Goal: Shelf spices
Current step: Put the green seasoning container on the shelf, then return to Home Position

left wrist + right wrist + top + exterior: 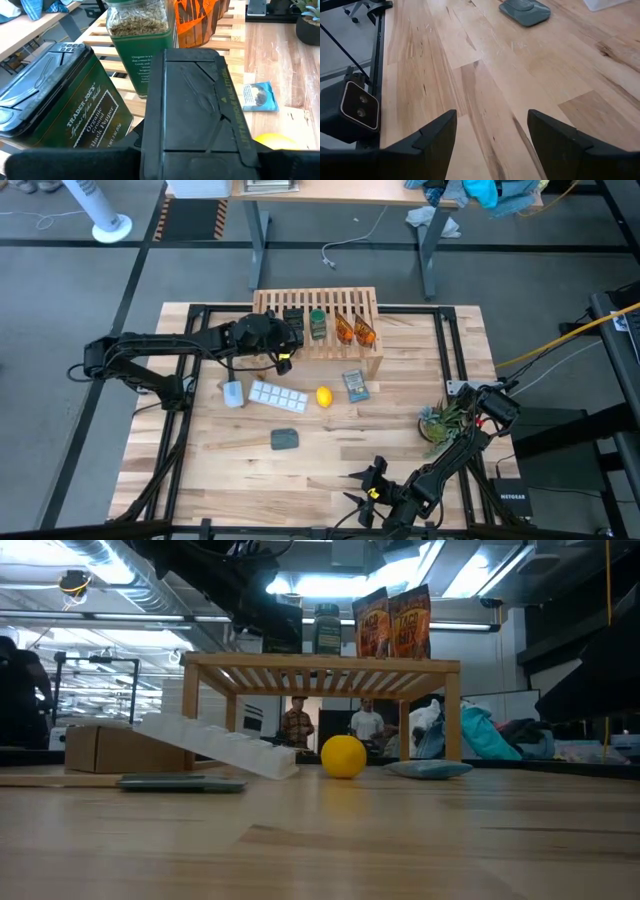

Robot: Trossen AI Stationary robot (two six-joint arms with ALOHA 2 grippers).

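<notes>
The light wooden shelf (pixel 330 350) stands at the table's far middle. On its top stand a dark green pepper box (pixel 60 110), a green-lidded jar (pixel 140 45) and two orange packets (pixel 197 20), which also show upright in the low view (pixel 390 622). My left gripper (pixel 276 340) reaches over the shelf's left end, shut on the second dark square box (pixel 195 110), which stands beside the pepper box on its near side. My right gripper (pixel 492 135) is open, low over the table's near edge (pixel 365 492). My left gripper holds the second dark box by its lower body (pixel 150 150), one finger on each side, reaching down at a slant from the table's left. The box's lid (pixel 192 85) faces up, so it is upright. The box hides the pads and its own base.
In front of the shelf lie a white tray (pixel 277 394), a lemon (pixel 324 396) and a blue-grey packet (pixel 355 385). A small pale object (pixel 233 393) sits left of the tray. A dark grey spatula (pixel 284 439) lies nearer, a potted plant (pixel 443 422) at right. People stand beyond the table (pixel 296 725).
</notes>
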